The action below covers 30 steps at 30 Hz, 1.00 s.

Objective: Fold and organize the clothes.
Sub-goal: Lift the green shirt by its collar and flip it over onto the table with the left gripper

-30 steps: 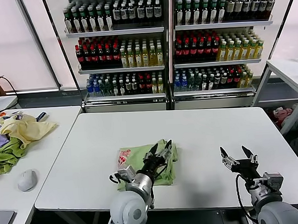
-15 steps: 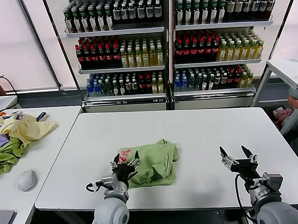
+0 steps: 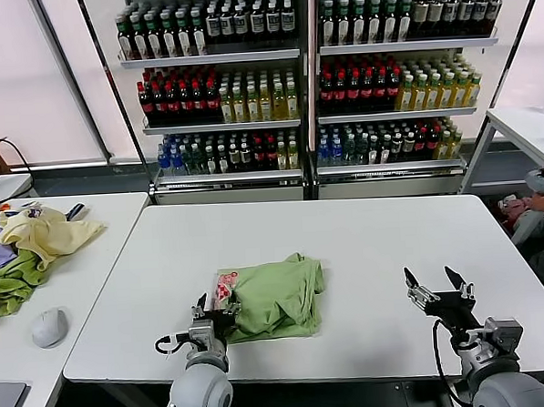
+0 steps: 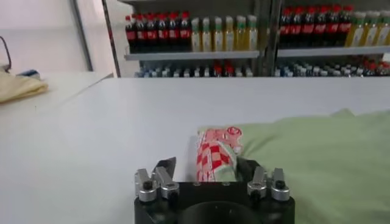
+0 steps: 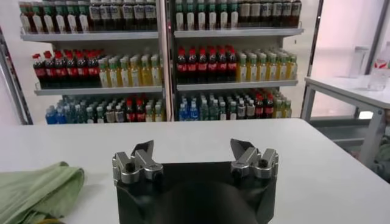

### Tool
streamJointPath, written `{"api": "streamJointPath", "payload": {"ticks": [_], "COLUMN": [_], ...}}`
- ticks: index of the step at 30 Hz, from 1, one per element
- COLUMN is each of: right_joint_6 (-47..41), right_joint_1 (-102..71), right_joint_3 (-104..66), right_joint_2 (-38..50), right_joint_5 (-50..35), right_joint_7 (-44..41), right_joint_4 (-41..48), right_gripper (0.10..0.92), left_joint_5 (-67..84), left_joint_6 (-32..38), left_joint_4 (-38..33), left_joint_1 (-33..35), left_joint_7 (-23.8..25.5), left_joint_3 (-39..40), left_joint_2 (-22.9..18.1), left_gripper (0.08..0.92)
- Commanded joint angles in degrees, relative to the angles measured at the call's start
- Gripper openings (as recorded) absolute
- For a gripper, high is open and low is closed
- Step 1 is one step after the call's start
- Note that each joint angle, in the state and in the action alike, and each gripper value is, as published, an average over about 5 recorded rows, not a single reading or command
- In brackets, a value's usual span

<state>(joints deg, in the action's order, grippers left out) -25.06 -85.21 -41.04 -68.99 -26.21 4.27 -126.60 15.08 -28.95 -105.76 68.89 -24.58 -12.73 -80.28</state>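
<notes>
One sage-green T-shirt (image 3: pixel 277 299) lies bunched in a rough fold on the white surface (image 3: pixel 365 235), a little toward the robot's left of the middle and close to the near edge. Its red-and-white printed graphic (image 3: pixel 226 286) shows at the corner nearest the left arm; in the left wrist view that patch (image 4: pixel 214 152) sits directly ahead of the claw, with the green cloth (image 4: pixel 317 164) spreading away beside it.

Two claws are in view. The left claw (image 3: pixel 213 311) sits low at the shirt's graphic corner, its two fingers spread apart and gripping nothing, the printed patch lying in line with the gap between them. The right claw (image 3: pixel 436 284) hovers over bare surface well apart from the shirt, on the robot's right, its two fingers likewise spread wide and empty; its wrist view shows the shirt's edge (image 5: pixel 36 189) off to one side.

On a second surface (image 3: pixel 84 268) to the robot's left lie one pale yellow garment (image 3: pixel 46 235), one darker green garment (image 3: pixel 11 281) and one computer mouse (image 3: pixel 49 326). Two shelving units of bottles (image 3: pixel 302 74) stand behind.
</notes>
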Motion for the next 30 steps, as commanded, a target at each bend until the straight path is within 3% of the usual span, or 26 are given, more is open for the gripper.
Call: {"api": "streamJointPath", "payload": {"ticks": [1, 9, 16, 22, 30], "right_joint_6": [-0.03, -0.04, 0.17, 0.33, 0.40], "right_joint_1": [-1.09, -2.09, -2.91, -2.65, -0.79], "right_joint_3": [-0.47, -0.89, -1.10, -0.98, 0.51], "right_joint_2": [0.00, -0.21, -0.57, -0.50, -0.59], "right_joint_5": [-0.02, -0.03, -0.02, -0.28, -0.49], "right_joint_7": [0.02, 0.09, 0.11, 0.07, 0.01], "right_joint_4": [-1.49, -2.85, -3.75, -3.61, -2.77], "right_gripper": [0.823, 0.823, 0.823, 0.823, 0.823], "left_joint_5": [8.60, 17.76, 23.76, 28.38, 36.31], "left_joint_6": [-4.28, -4.19, 0.02, 0.90, -1.62], "left_joint_4": [0.14, -0.75, -4.54, -10.81, -16.32], "left_joint_1": [0.28, 0.53, 0.43, 0.19, -0.45], "left_joint_7": [-0.62, -0.55, -0.11, 0.67, 1.86], "left_joint_3": [-0.67, -2.56, -7.46, -16.48, -33.00], "left_joint_2": [0.57, 0.87, 2.04, 6.59, 18.39], "left_gripper": [0.581, 0.347, 0.157, 0.119, 0.119]}}
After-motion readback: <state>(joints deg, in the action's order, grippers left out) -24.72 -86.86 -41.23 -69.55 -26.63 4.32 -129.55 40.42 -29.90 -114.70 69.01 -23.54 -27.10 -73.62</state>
